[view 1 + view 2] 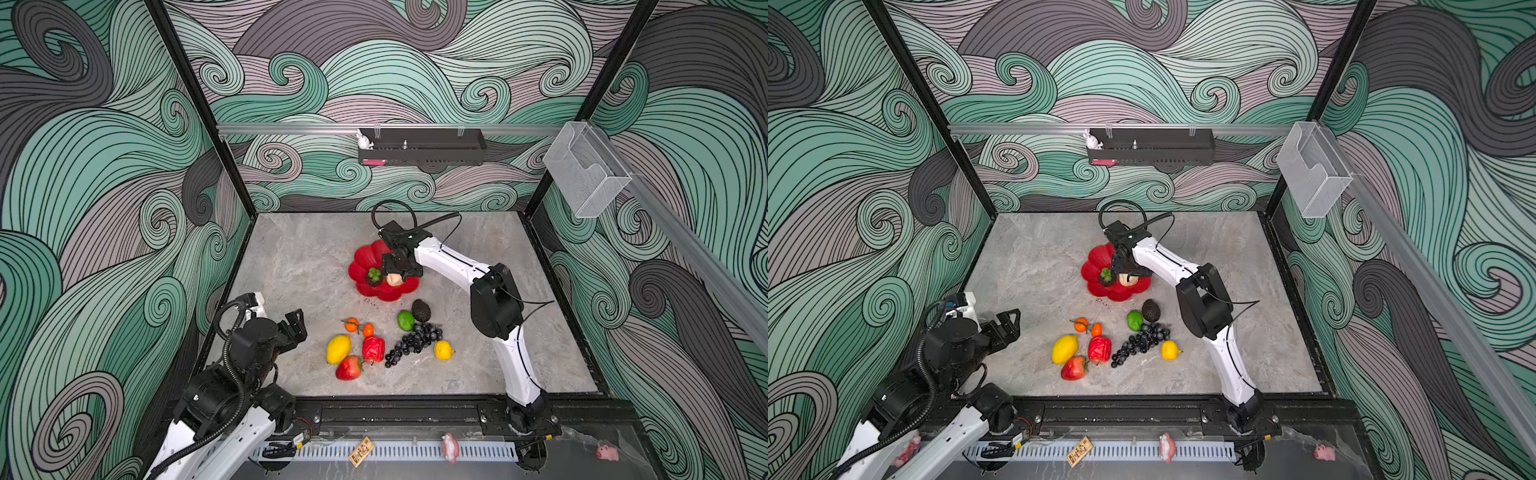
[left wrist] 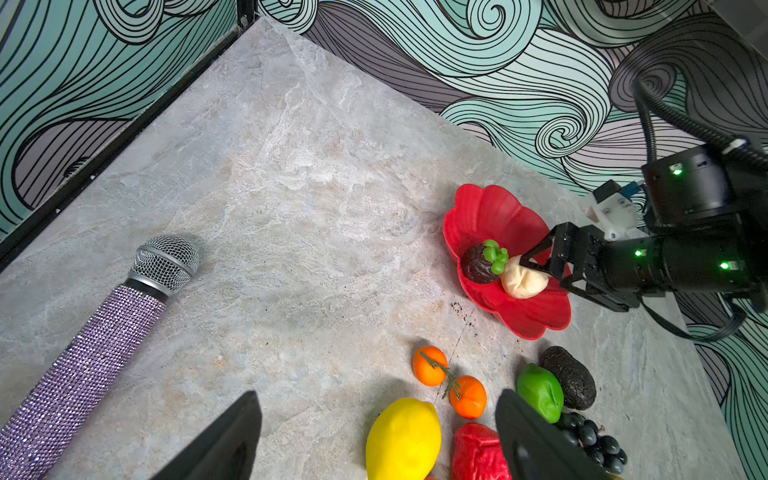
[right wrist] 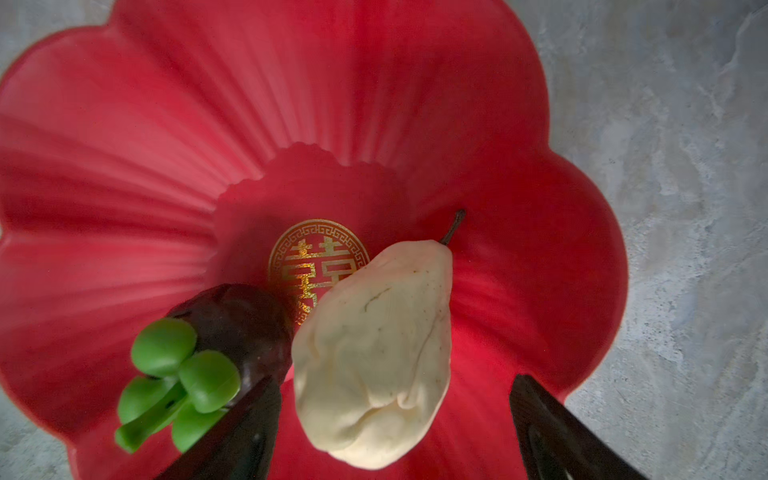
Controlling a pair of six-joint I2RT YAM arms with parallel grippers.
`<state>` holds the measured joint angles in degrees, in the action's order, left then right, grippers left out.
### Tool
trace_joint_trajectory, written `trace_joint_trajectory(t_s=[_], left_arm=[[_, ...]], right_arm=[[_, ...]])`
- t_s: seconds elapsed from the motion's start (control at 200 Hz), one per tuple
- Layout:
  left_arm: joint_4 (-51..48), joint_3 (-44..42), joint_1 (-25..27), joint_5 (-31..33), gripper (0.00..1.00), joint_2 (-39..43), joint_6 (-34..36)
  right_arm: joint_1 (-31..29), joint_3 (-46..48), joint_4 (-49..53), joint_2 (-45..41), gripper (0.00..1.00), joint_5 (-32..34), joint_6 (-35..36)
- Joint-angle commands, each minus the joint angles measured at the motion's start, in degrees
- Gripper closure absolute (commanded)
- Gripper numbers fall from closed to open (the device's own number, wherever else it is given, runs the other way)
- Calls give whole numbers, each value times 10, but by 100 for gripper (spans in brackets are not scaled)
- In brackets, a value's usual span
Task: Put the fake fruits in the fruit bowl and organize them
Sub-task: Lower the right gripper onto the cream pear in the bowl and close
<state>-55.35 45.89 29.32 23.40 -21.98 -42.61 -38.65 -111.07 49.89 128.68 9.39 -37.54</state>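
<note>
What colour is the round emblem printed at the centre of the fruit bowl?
Gold emblem on the red fruit bowl; clearest in the right wrist view.

right arm extended, right gripper (image 3: pixel 392 384) jaws spread; left arm folded back, left gripper (image 2: pixel 376 397) spread wide.

Eleven fake fruits (image 1: pixel 338 349), one fruit bowl (image 1: pixel 363 266), one microphone (image 2: pixel 95 357)

Sparkly purple microphone (image 2: pixel 95 340) lying on the marble bench (image 2: pixel 311 187), white bunny (image 1: pixel 364 140) in a black rack (image 1: pixel 422 151) up on the back rail (image 1: pixel 291 129), pink pig (image 1: pixel 607 453) out front.
</note>
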Motion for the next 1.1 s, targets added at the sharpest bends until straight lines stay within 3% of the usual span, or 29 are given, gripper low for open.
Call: trace_joint_trajectory(t_s=[0.0, 0.31, 0.645, 0.926, 1.096], left_arm=[[0, -5, -3, 9, 10, 3, 6], [1, -5, -3, 8, 10, -2, 8], [2, -5, -3, 7, 10, -6, 9], [3, -5, -3, 6, 10, -8, 8], [5, -5, -3, 0, 10, -11, 9]], right_arm=[[-1, -15, -2, 14, 13, 7, -16], [-1, -38, -2, 47, 14, -8, -8], [-1, -34, -2, 46, 27, 5, 9], [0, -31, -2, 49, 27, 1, 15], [-1, -27, -2, 44, 33, 6, 18]])
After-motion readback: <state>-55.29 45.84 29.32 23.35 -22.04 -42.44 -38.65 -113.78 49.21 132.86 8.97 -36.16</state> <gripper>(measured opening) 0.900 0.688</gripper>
